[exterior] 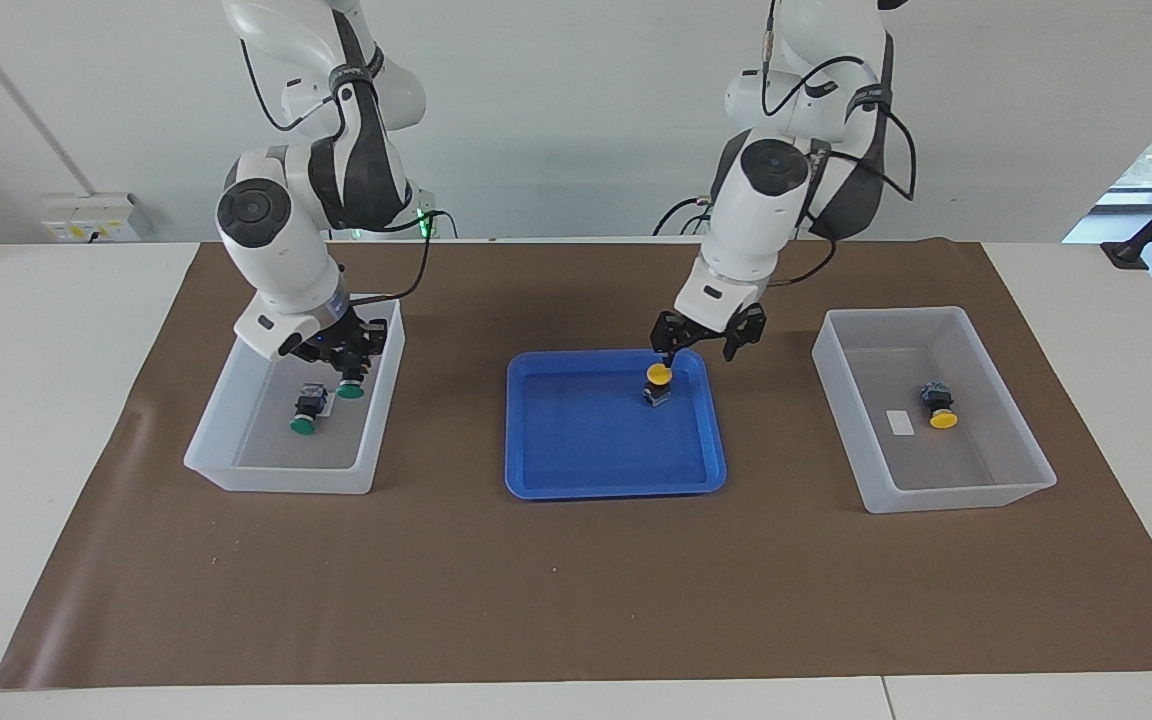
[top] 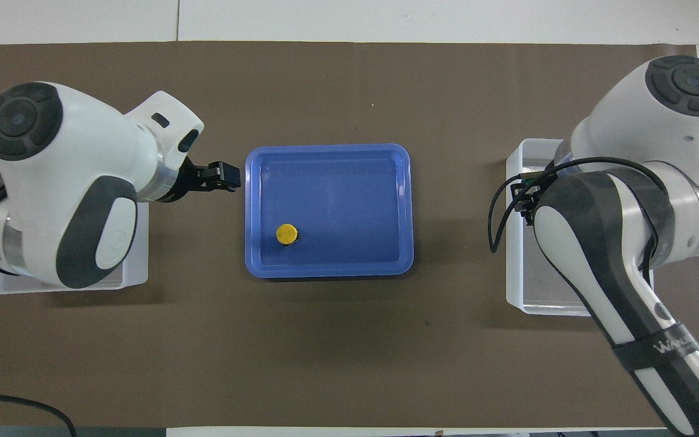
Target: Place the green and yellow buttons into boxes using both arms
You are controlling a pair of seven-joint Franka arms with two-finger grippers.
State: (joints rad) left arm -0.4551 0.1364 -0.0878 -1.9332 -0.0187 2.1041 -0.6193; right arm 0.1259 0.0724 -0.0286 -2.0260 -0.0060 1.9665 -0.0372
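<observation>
Hanging above the box (exterior: pixel 226 440) at the right arm's end of the table, the right gripper (exterior: pixel 348 362) is clamped on a green button (exterior: pixel 350 388), above a second green button (exterior: pixel 307 412) on the box floor. Over the blue tray (exterior: pixel 536 470), the left gripper (exterior: pixel 706 338) hangs with fingers apart above an upright yellow button (exterior: pixel 657 381). Another yellow button (exterior: pixel 937 406) lies in the box (exterior: pixel 1026 470) at the left arm's end.

Tray (exterior: pixel 536 480) between boxes (exterior: pixel 236 470); button (exterior: pixel 657 385) in tray.
</observation>
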